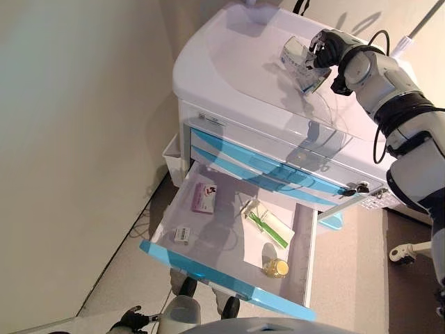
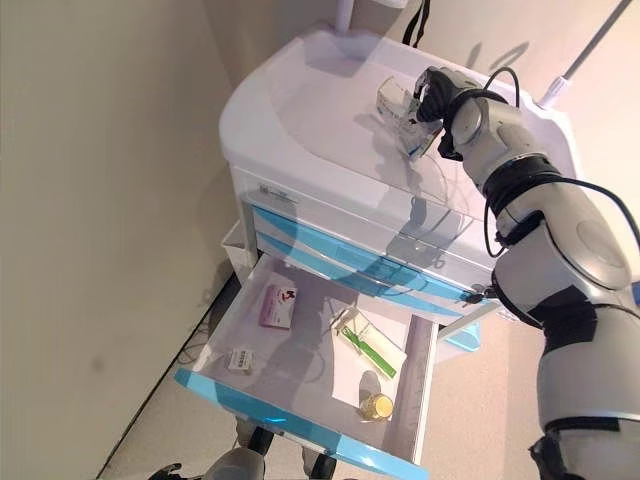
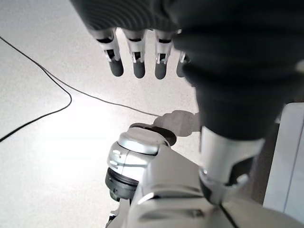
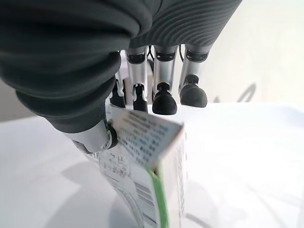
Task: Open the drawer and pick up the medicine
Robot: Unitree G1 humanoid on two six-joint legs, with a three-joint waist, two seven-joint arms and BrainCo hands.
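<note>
Medicine box [image 4: 152,175], white with a green edge, pinched between thumb and curled fingers of the right hand [image 2: 436,92]; held over the top of the white cart [image 1: 229,62]. Left hand [image 3: 137,52] hangs low over pale floor [image 3: 47,156], fingers straight and relaxed, holding nothing. Blue-fronted drawer [image 1: 229,282] pulled fully out below the cart top. Inside: pink box [image 1: 204,197], small labelled packet [image 1: 183,234], green-striped sachet [image 1: 268,226], yellow-capped vial [image 1: 277,267]. Plain beige wall [image 1: 76,139] close on the cart's left.
</note>
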